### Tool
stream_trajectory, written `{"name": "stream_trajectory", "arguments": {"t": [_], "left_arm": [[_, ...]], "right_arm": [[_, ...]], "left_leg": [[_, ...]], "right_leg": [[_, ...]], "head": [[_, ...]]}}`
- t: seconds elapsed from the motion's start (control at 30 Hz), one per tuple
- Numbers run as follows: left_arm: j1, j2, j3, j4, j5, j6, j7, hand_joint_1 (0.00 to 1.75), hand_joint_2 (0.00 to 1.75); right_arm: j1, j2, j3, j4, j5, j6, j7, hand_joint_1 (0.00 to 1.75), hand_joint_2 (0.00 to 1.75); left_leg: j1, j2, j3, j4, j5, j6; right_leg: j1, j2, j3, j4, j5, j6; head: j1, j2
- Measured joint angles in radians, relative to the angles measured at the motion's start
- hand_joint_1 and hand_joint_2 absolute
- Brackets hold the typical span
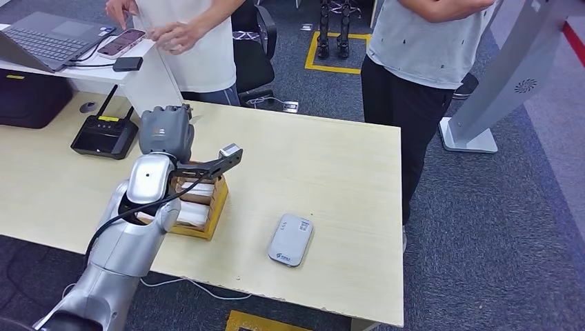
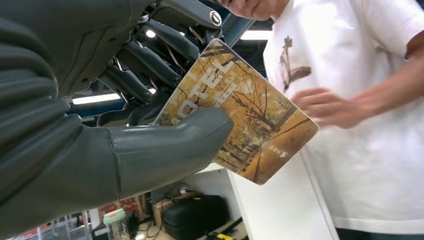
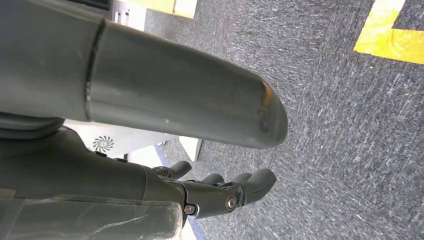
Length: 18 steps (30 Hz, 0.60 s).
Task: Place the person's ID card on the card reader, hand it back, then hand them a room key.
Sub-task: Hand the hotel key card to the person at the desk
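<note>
- While the left hand is raised above the table, a room key is pinched in it between the thick thumb and the darker fingers; the card is held tilted, most of its printed face projecting free toward the person in the white shirt.
- The card is judged thin, light and stiff, with a glossy, probably slippery face, so a firm pinch near one edge is advised; it is best taken by the free far corner.
- The person's hand is seen near that corner, apart from it, blurred.
- The right hand is seen hanging over grey carpet, fingers loosely apart and nothing held.
- A wooden box holding pale cards is seen beneath the left arm, and the card reader lies well apart on the table with nothing on it.
- The handover of the key is judged to be the step in hand.
</note>
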Motion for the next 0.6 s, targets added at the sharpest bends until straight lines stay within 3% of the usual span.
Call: {"name": "stream_trajectory", "arguments": {"t": [0.6], "left_arm": [[-0.169,0.04,0.006,0.218,0.0,-0.009,0.04,1.75,1.75]], "right_arm": [[-0.005,-0.006,0.034,0.007,0.0,0.001,-0.005,0.0,0.0]], "left_leg": [[0.0,0.001,0.0,0.0,0.0,0.0]], "right_leg": [[0.0,0.001,-0.001,0.0,0.001,0.0]], "head": [[0.0,0.0]]}}
